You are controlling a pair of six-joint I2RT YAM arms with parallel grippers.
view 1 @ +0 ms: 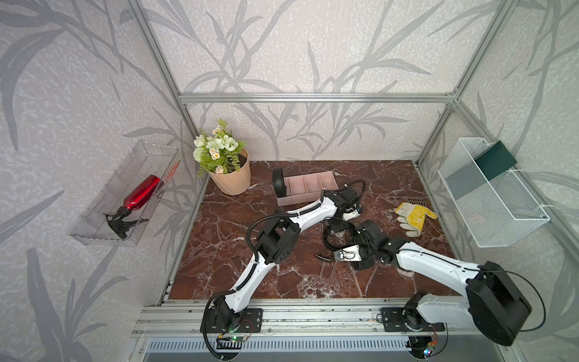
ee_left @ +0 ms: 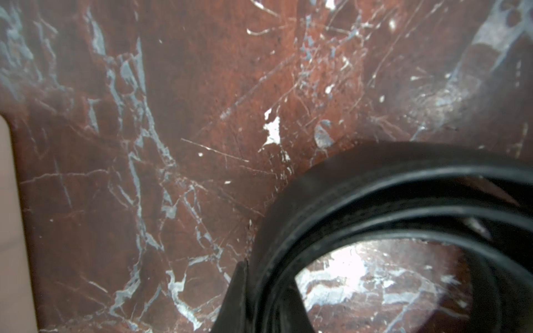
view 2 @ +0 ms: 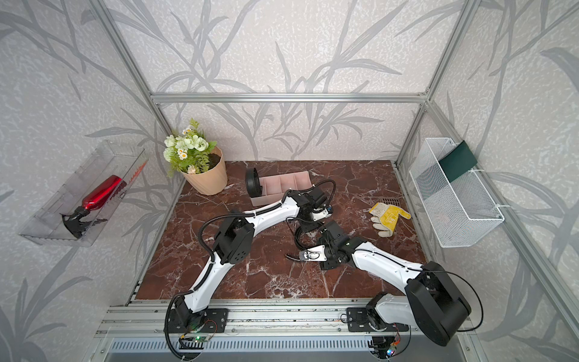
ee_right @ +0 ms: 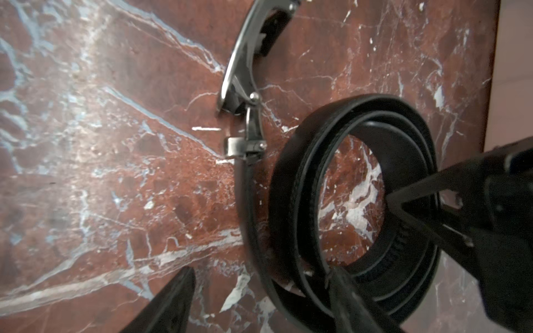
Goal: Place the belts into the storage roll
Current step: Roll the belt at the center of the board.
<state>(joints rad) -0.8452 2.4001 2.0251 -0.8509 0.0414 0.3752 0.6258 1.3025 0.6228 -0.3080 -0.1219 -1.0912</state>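
Observation:
One black belt (view 1: 336, 234) lies coiled on the marble table (view 1: 225, 238) in both top views, its metal buckle (ee_right: 245, 86) stretched out beside the coil (ee_right: 294, 201). My left gripper (ee_left: 266, 276) is shut on the coil's wall (ee_left: 331, 201) on the side toward the tray. My right gripper (ee_right: 259, 271) is open and straddles the opposite wall, with one finger (ee_right: 352, 299) inside the ring and the other finger (ee_right: 170, 299) outside. A second coiled belt (view 1: 279, 182) stands on edge at the left end of the pink storage roll (view 1: 313, 194); I cannot tell whether it is inside.
A peach flowerpot (view 1: 233, 180) stands at the back left. A yellow-and-white glove (view 1: 413, 217) lies right of the arms, by a floor grate (view 1: 415, 200). A white wire basket (view 1: 492, 200) hangs on the right wall, and a clear bin with a red spray bottle (view 1: 141, 192) on the left.

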